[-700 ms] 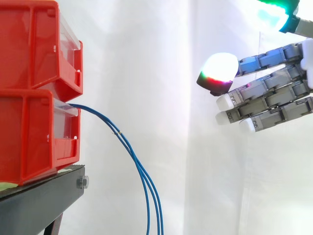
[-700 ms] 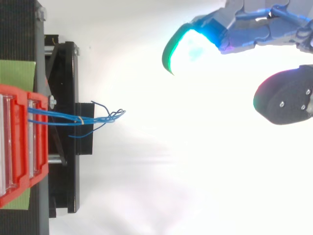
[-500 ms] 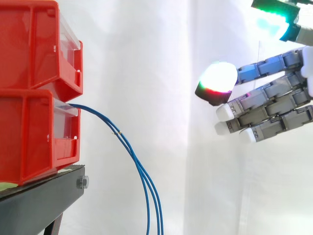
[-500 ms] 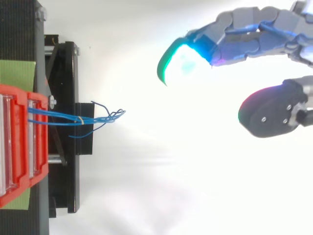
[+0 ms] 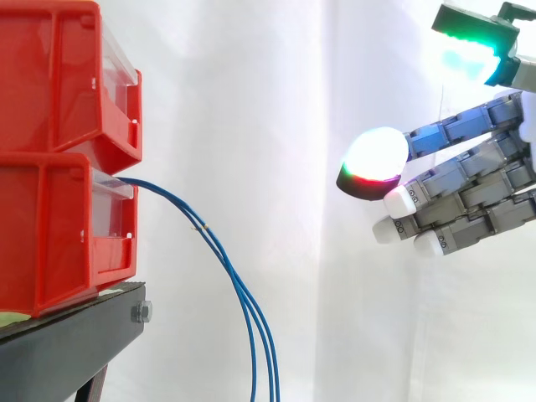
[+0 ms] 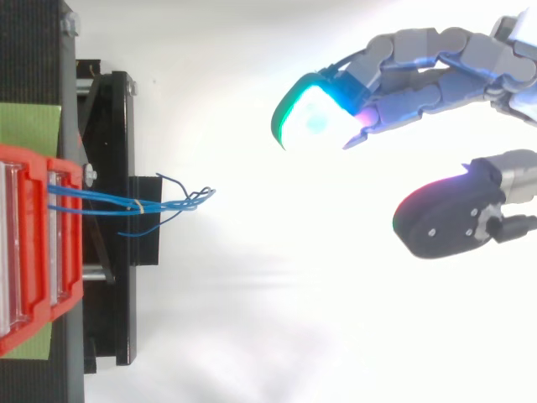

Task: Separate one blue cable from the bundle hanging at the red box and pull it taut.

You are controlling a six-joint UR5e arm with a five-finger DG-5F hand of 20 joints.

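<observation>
You have a white curtain (image 5: pixel 251 100) behind a black stand (image 5: pixel 67 343) that carries two red bins (image 5: pixel 50 75), stacked. The blue cable bundle (image 5: pixel 226 264) leaves the lower bin (image 5: pixel 50 226) at its front and droops past the side view's bottom edge; its strands cannot be counted for sure. The hand (image 6: pixel 445 75) hangs well apart from it, fingers (image 5: pixel 469 172) nearly straight, holding nothing.

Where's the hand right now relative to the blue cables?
In the side view the hand hangs open at the right edge, well clear of the blue cables that droop from the lower red bin at left.
</observation>
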